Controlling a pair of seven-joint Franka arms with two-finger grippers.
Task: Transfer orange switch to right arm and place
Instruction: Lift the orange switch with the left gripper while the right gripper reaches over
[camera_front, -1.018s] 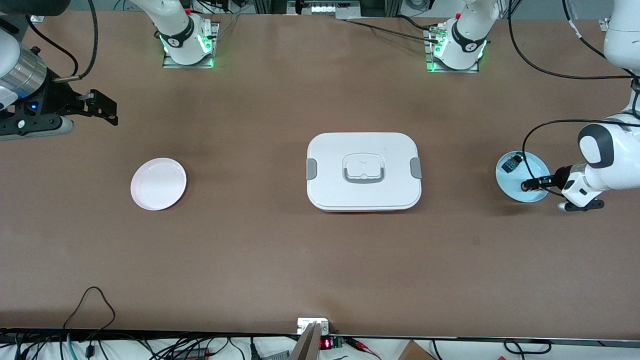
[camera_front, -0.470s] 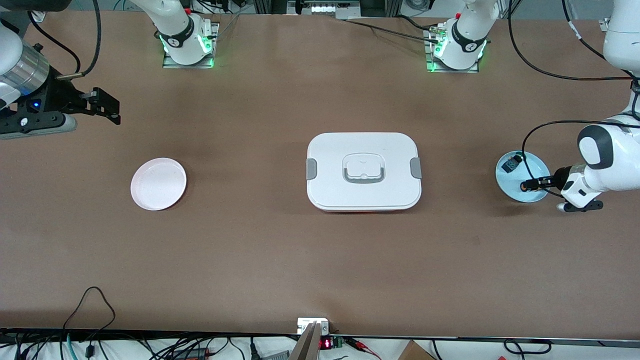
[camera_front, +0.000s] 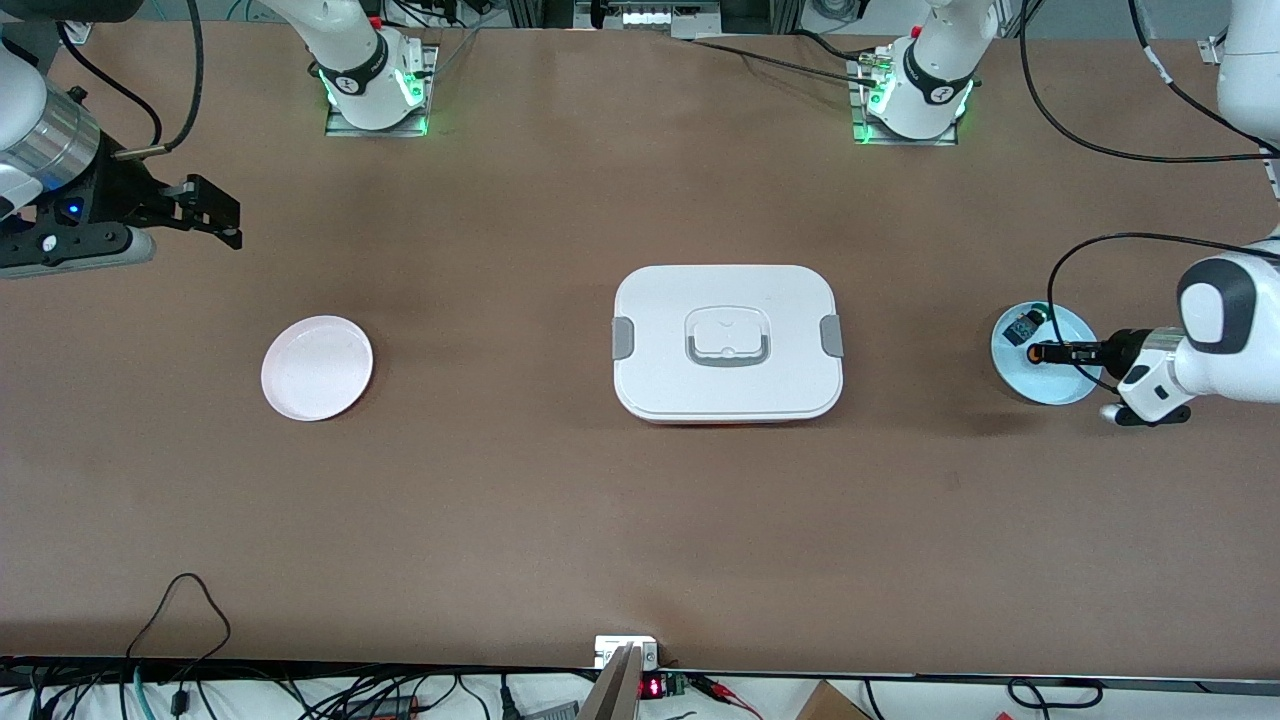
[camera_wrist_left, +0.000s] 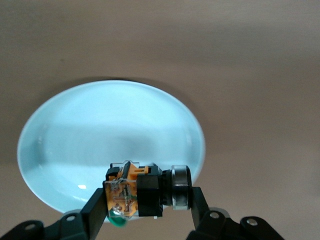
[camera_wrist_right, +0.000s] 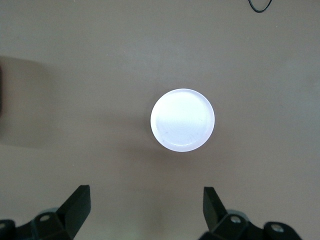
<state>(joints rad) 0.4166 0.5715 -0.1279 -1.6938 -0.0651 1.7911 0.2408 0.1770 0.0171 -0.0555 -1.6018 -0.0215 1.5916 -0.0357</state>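
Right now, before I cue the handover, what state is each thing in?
orange switch: clamped in the left gripper, lifted over the blue plate.
left gripper: shut on the switch.
right gripper: open, holding nothing, waiting above the table near the white plate.
green switch: lying on the blue plate.
white plate: bare.
white container: lid on.

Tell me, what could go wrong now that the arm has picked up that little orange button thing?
The left gripper holds the orange switch above the light blue plate end to end, so it might twist or slip free. The right gripper waits open near the right arm's end of the table, so a long carry over the white lidded box probably lies ahead. The green-capped switch remains on the plate.
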